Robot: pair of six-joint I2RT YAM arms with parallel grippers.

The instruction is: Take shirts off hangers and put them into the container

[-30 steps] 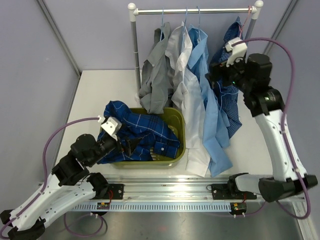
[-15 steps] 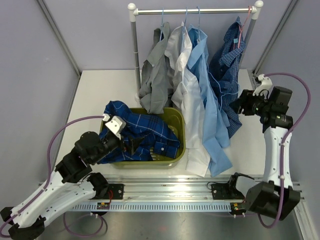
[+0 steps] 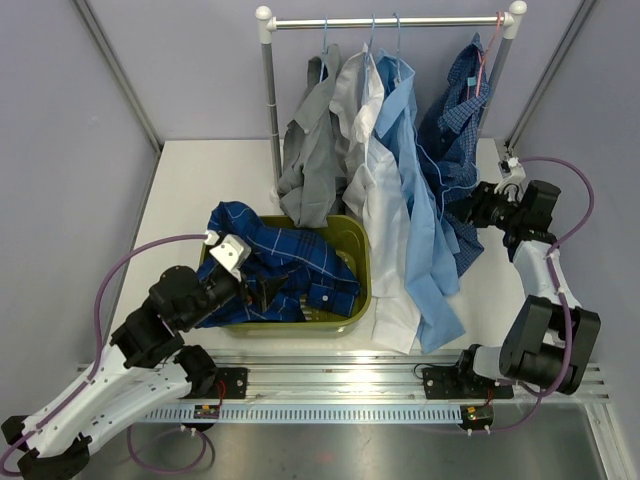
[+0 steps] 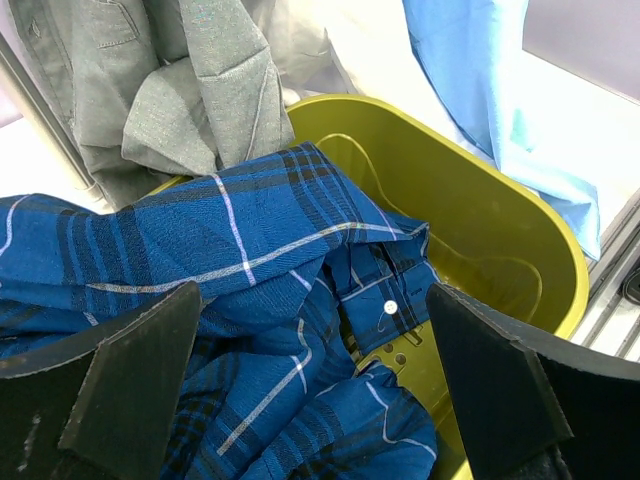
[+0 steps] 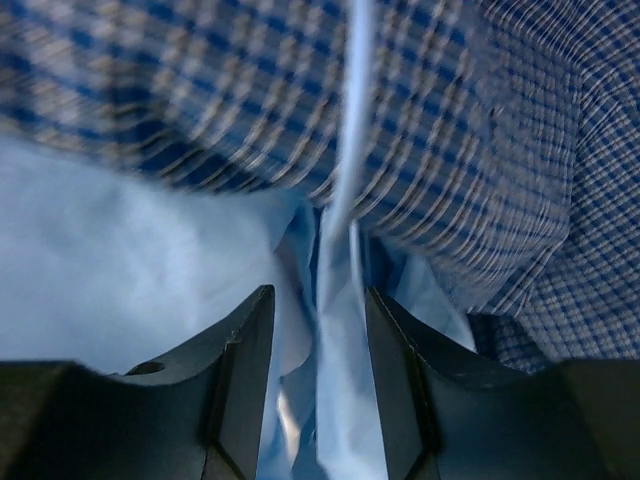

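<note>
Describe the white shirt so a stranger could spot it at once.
Find the silver rail at the back. Four shirts hang from it; the white shirt is second from the left, between the grey shirt and the light blue shirt. It alone is plain white.

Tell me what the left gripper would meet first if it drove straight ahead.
Probably the dark blue check shirt heaped in the green tub: it fills the line ahead of the left gripper, though depth is unclear.
</note>
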